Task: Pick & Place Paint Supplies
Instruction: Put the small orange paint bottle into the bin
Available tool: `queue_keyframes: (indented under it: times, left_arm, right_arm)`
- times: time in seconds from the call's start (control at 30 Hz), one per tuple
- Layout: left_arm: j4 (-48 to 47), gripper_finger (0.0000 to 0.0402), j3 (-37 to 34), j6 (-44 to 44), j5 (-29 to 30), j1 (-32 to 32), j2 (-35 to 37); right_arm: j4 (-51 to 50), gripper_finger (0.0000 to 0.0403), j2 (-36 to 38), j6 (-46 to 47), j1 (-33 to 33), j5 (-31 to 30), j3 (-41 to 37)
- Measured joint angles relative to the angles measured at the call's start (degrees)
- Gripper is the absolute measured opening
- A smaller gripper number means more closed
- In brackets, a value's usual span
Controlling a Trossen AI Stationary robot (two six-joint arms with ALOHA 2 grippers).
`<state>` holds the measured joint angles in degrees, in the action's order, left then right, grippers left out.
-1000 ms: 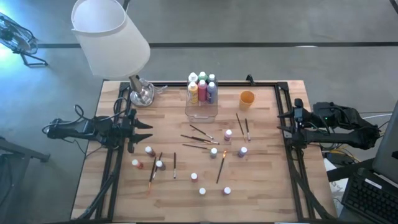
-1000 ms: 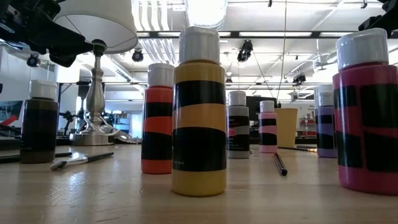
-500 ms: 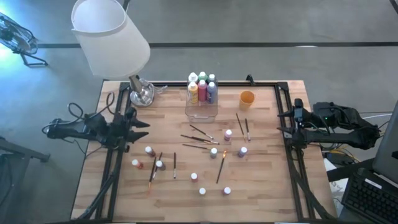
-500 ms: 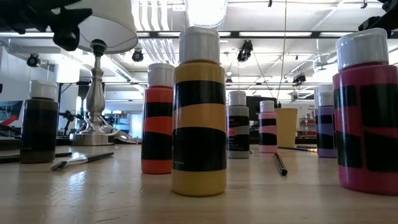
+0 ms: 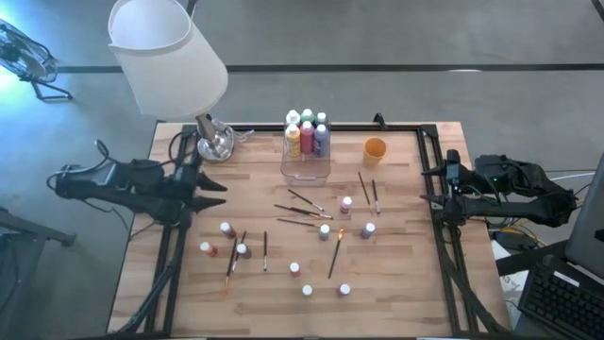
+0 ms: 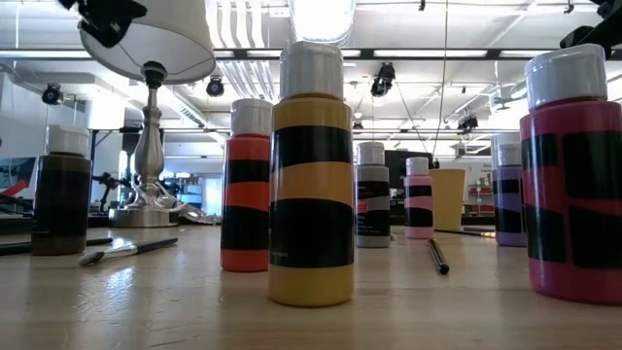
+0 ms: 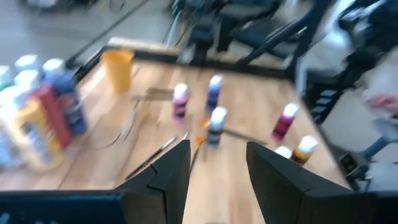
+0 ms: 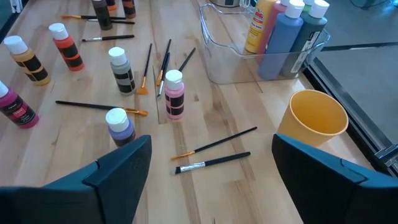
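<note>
White-capped paint bottles (image 5: 325, 229) and thin dark paintbrushes (image 5: 333, 257) lie scattered over the wooden worktop (image 5: 396, 274); more bottles stand in the clear box (image 5: 307, 156). Left gripper (image 5: 209, 189) and right gripper (image 5: 427, 196) hover at opposite edges, jaws apart and empty.

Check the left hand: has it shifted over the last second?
Yes. In the low view the left hand has risen a little; it is open and empty.
</note>
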<state>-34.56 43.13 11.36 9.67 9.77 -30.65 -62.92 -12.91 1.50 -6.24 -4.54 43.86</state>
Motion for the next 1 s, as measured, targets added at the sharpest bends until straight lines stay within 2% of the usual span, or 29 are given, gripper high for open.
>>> queue_keyframes:
  times: [0.23, 0.37, 0.57, 0.73, 0.87, 1.0]
  left_arm:
    - [-9.74, 0.0163, 11.0, 4.11, 7.97, 5.86, -14.55]
    - [-19.4, 0.0163, 17.37, 10.08, 12.32, 9.82, -20.82]
    - [-31.95, 0.0163, 23.48, 22.41, 18.73, 16.45, -25.12]
    - [-35.98, 0.0163, 23.06, 33.56, 17.42, 20.1, -25.74]
    - [-37.55, 0.0163, 22.32, 39.68, 14.33, 22.65, -25.89]
    - [-39.61, 0.0163, 22.16, 43.74, 13.87, 25.33, -27.1]
  right_arm:
    - [0.0, 0.0353, 0.0, 0.0, 0.0, 0.0, 0.0]
    - [0.0, 0.036, 0.0, 0.0, -0.02, 0.0, 0.0]
    - [0.0, 0.0353, 0.0, 0.0, -0.02, 0.0, 0.02]
    - [0.02, 0.0338, 0.0, 0.0, -0.02, 0.0, 0.02]
    - [0.02, 0.0326, 0.0, 0.0, -0.01, 0.0, 0.02]
    - [0.02, 0.0316, 0.0, 0.0, -0.01, 0.0, 0.02]
